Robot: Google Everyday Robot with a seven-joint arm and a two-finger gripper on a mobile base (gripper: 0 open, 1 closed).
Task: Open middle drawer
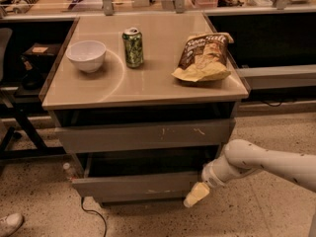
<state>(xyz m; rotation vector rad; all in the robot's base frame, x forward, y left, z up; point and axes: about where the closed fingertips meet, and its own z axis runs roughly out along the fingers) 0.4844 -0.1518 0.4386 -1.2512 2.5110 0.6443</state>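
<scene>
The middle drawer is a plain grey front below the scratched taller front. It stands pulled out toward me, with its dark inside showing behind the front. My gripper has pale yellow tips and sits at the right end of that drawer front, touching its corner. The white arm reaches in from the right. The lowest front is mostly hidden under the pulled-out drawer.
On the cabinet top stand a white bowl, a green can and a chip bag. A cable and a shoe lie on the floor at left. A chair base stands left of the cabinet.
</scene>
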